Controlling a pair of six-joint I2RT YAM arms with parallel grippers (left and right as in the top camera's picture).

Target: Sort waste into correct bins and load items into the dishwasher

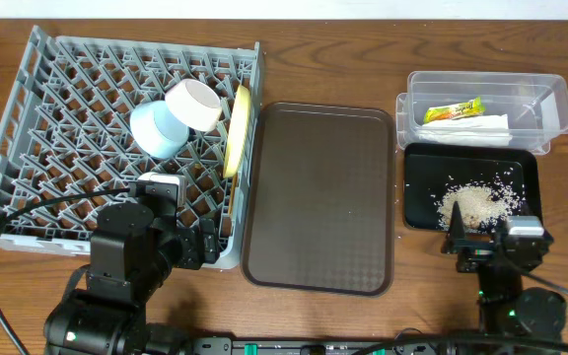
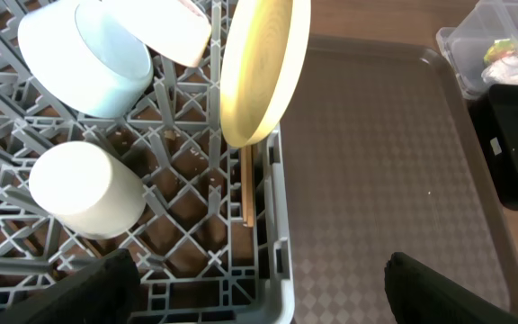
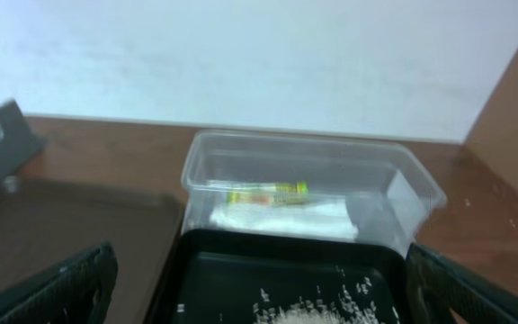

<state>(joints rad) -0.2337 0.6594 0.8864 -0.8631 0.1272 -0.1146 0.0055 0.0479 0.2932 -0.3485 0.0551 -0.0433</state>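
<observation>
the grey plastic dish rack (image 1: 28, 118), a grid of upright pegs, holds the light blue bowl (image 1: 154, 130) and the white-beige bowl (image 1: 195, 104), both tipped on their sides and touching. the round yellow plate (image 1: 236, 128) stands on edge by the rack's right wall. the small white cup (image 2: 84, 191) sits there too, its opening out of sight. the thin wooden chopsticks (image 2: 247, 184) lie low under the plate, partly hidden.

the clear tub (image 1: 555, 104) contains the green-and-orange wrapper (image 1: 454, 109) beside the white napkin (image 1: 471, 128). the glossy black tray (image 1: 424, 192) just beside it carries the rice scraps (image 1: 473, 204) in a loose heap. the brown textured serving tray (image 1: 319, 197) lies between rack and bins.

the left gripper (image 2: 259, 279) is spread wide over the rack's near wall, holding nothing. the right gripper (image 3: 263, 288) is also wide apart and empty, above the black tray. the frame cuts off the fingers of both.
</observation>
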